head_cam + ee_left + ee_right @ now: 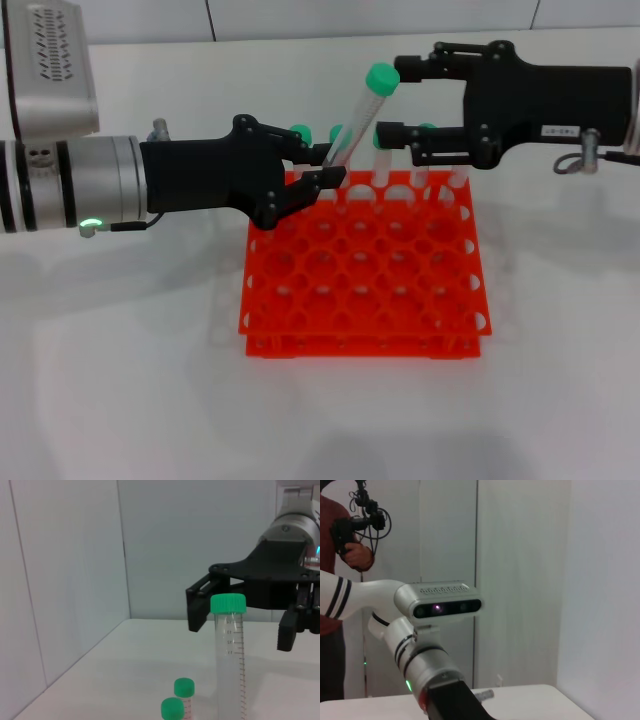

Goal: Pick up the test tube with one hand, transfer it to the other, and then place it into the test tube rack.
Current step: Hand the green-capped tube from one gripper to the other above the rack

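Observation:
My left gripper (328,166), unlabelled, on the silver wrist with the green light, is shut on the lower end of the test tube (355,120). It holds the tube tilted above the back edge of the orange-red rack (360,300). The tube's green cap (381,78) points up and to the right. My right gripper (398,100), with the white label, is open, with both fingertips just to the right of the tube's upper part, not touching it. In the left wrist view the tube (229,650) stands in front of the open right gripper (242,625).
Several other green-capped tubes (300,132) stand in the rack's back row; two show in the left wrist view (184,686). The rack sits on a white table (120,380). The right wrist view shows my left arm (420,665) and a person (340,555) beyond.

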{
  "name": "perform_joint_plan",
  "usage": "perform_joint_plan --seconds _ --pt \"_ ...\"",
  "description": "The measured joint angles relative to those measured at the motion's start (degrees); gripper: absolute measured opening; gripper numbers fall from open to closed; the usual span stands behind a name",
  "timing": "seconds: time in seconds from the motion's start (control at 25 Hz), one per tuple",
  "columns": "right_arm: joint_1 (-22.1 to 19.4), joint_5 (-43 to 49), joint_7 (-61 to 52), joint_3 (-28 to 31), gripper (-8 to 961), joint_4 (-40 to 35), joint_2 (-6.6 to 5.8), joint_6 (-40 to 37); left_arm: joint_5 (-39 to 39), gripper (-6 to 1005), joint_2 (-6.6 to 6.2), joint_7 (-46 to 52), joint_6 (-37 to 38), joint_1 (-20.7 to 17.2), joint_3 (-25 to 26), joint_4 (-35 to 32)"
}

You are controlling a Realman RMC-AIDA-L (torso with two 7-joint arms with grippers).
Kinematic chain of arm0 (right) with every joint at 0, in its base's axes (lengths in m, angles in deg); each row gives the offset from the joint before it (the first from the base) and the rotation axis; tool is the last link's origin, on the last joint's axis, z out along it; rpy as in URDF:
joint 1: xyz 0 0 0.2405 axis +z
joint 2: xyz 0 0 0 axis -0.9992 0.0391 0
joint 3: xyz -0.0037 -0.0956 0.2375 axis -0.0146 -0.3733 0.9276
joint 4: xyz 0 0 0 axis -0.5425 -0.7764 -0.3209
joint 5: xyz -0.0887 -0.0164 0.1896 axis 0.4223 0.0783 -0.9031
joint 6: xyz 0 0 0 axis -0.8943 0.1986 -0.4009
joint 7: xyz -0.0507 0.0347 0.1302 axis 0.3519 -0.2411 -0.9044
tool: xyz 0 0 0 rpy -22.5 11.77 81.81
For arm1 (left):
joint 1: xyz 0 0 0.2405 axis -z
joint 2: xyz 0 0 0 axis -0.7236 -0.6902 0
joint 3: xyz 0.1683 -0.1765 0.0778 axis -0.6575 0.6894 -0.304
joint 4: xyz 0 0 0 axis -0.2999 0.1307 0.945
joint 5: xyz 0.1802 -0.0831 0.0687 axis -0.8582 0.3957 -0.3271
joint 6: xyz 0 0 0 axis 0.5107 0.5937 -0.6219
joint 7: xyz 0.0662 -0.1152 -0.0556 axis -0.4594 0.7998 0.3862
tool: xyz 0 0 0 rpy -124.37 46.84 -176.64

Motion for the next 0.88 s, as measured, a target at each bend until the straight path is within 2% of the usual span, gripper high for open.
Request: perform_joint_plan --seconds 0.88 --pt "1.43 -2.49 -0.02 -1.99 555 0.17 -0.15 2.09 -0.01 315 0.0 0.04 -0.07 -0.09 -0.48 0.0"
